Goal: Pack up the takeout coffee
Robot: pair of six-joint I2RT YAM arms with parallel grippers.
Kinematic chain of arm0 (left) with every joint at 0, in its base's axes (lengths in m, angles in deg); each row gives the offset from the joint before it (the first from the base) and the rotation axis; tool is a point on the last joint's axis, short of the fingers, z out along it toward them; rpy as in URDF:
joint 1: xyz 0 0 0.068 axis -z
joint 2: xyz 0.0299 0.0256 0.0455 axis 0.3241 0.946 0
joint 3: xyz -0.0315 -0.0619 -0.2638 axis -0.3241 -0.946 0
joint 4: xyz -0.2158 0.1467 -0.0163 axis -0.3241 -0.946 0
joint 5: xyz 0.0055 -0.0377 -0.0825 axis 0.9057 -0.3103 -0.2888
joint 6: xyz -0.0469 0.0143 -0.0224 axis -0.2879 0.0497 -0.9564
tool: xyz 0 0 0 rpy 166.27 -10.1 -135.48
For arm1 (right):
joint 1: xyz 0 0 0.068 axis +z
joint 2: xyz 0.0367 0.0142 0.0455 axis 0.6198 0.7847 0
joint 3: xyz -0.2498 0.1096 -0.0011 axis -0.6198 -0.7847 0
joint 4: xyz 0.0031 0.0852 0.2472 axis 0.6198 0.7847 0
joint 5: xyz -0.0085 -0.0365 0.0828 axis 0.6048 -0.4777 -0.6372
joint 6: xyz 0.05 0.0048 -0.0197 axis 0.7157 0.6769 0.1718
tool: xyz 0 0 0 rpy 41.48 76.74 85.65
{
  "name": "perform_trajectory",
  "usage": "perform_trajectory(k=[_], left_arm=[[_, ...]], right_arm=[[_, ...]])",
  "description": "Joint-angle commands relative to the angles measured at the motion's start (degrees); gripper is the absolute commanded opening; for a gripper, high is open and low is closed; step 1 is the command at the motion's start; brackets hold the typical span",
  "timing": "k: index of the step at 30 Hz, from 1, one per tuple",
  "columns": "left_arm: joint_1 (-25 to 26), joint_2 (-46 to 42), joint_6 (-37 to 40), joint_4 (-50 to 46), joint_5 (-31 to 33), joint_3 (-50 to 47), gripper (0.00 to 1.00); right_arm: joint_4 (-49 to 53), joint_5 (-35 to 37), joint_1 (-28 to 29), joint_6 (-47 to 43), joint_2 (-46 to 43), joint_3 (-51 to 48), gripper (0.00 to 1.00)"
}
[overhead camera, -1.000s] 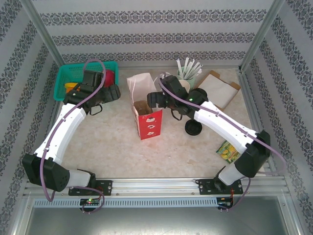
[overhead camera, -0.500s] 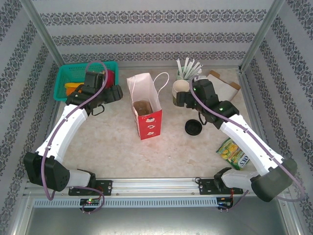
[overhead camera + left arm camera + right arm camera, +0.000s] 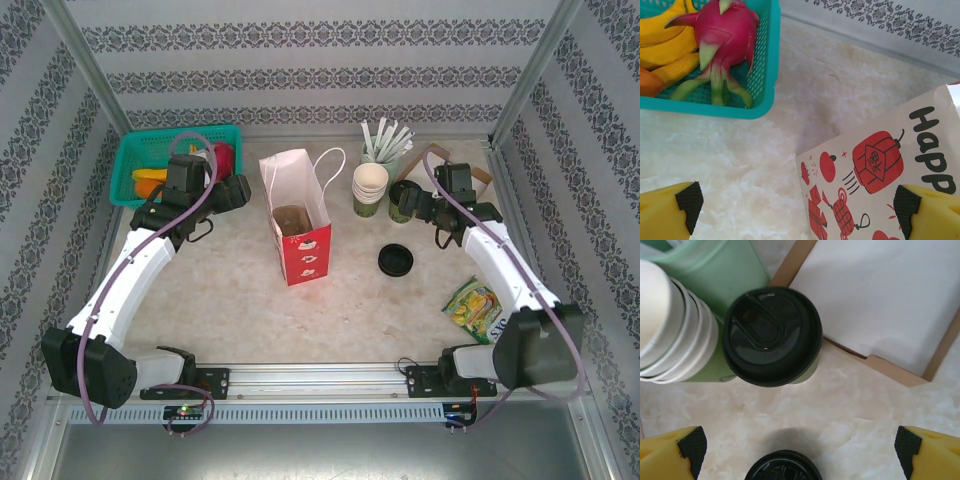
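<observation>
The takeout coffee (image 3: pixel 403 199) (image 3: pixel 772 335), a green cup under a round black lid, stands upright at the back right beside a stack of lidless cups (image 3: pixel 369 186) (image 3: pixel 670 330). My right gripper (image 3: pixel 420 205) (image 3: pixel 799 446) hovers open just to its right, and the cup is ahead of the fingertips, not between them. The red and white paper bag (image 3: pixel 298 228) (image 3: pixel 880 170) stands open mid-table with something brown inside. My left gripper (image 3: pixel 230 193) (image 3: pixel 797 202) is open close to the bag's left side, holding nothing.
A loose black lid (image 3: pixel 395 260) (image 3: pixel 782 469) lies in front of the cups. Behind them are a green holder of sticks (image 3: pixel 384 148) and a cardboard tray with white paper (image 3: pixel 445 175) (image 3: pixel 875 295). A teal fruit basket (image 3: pixel 140 160) (image 3: pixel 767 60) stands back left, a snack packet (image 3: pixel 473 308) front right.
My right arm has swung from over the bag to the right and now faces the lidded cup. The left arm has shifted only slightly.
</observation>
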Motion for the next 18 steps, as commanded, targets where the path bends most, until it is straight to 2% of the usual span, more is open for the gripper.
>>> perform_trajectory(k=[1, 10, 18], left_arm=[[-0.5, -0.17, 1.54, -0.27, -0.24, 1.41, 1.0], [-0.52, 0.13, 0.76, -2.19, 0.96, 1.79, 1.0], [-0.54, 1.25, 0.44, -3.18, 1.97, 3.18, 1.0]], right_arm=[[-2.62, -9.35, -1.96, -5.82, 3.56, 2.54, 0.98], [-4.59, -13.95, -3.93, -12.35, 12.38, 8.07, 0.98], [-2.92, -13.48, -4.0, -14.44, 18.92, 12.53, 0.98]])
